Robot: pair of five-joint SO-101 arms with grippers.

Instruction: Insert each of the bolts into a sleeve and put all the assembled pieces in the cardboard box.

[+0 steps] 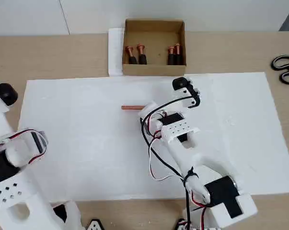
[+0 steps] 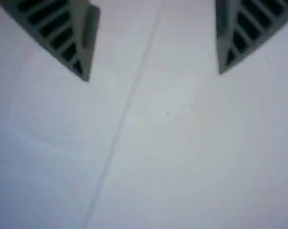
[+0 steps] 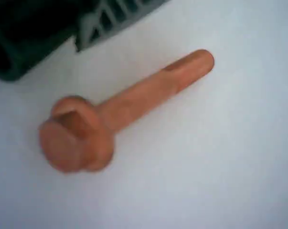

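Note:
A copper bolt [image 1: 133,107] lies flat on the white sheet [image 1: 86,143], just in front of the cardboard box [image 1: 154,70]. The box holds several bolts lying in black sleeves [image 1: 136,54]. My right gripper [image 1: 145,111] hovers low over the bolt's head end. In the right wrist view the bolt [image 3: 120,112] lies loose beside one dark finger [image 3: 105,21], and nothing grips it. My left arm [image 1: 10,148] stands at the sheet's left edge. Its gripper [image 2: 153,74] is open over bare sheet.
Black scissors [image 1: 285,68] lie on the wooden table [image 1: 48,52] at the far right. A white strip [image 1: 115,50] sits against the box's left wall. The right arm's cables [image 1: 156,158] trail over the sheet's middle.

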